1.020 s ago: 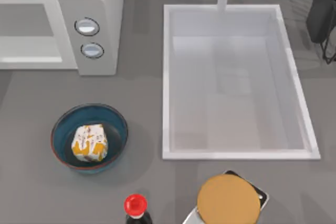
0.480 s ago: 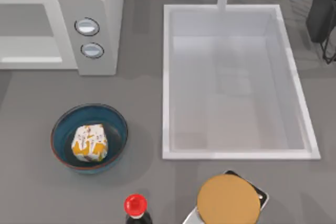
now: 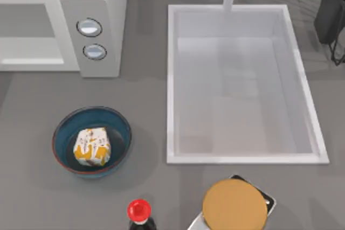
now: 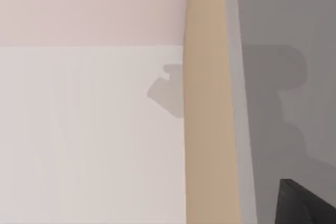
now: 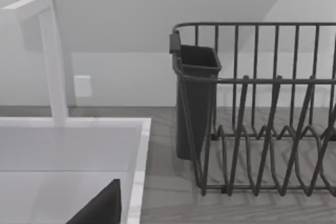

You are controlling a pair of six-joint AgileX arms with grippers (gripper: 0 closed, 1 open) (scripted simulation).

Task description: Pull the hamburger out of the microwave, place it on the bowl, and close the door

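Though fingerless overhead, hamburger (image 3: 92, 146) in bowl (image 3: 63, 127)

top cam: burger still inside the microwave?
No. The hamburger sits inside the bowl on the counter, in front of the microwave.

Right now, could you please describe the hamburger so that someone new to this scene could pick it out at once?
Start at the microwave in the table's far left corner and come toward the near edge to the blue bowl. The hamburger sits inside it. It is a small lump in white paper with orange-yellow print, unlike the flat tan disc and the red-capped bottle nearby.
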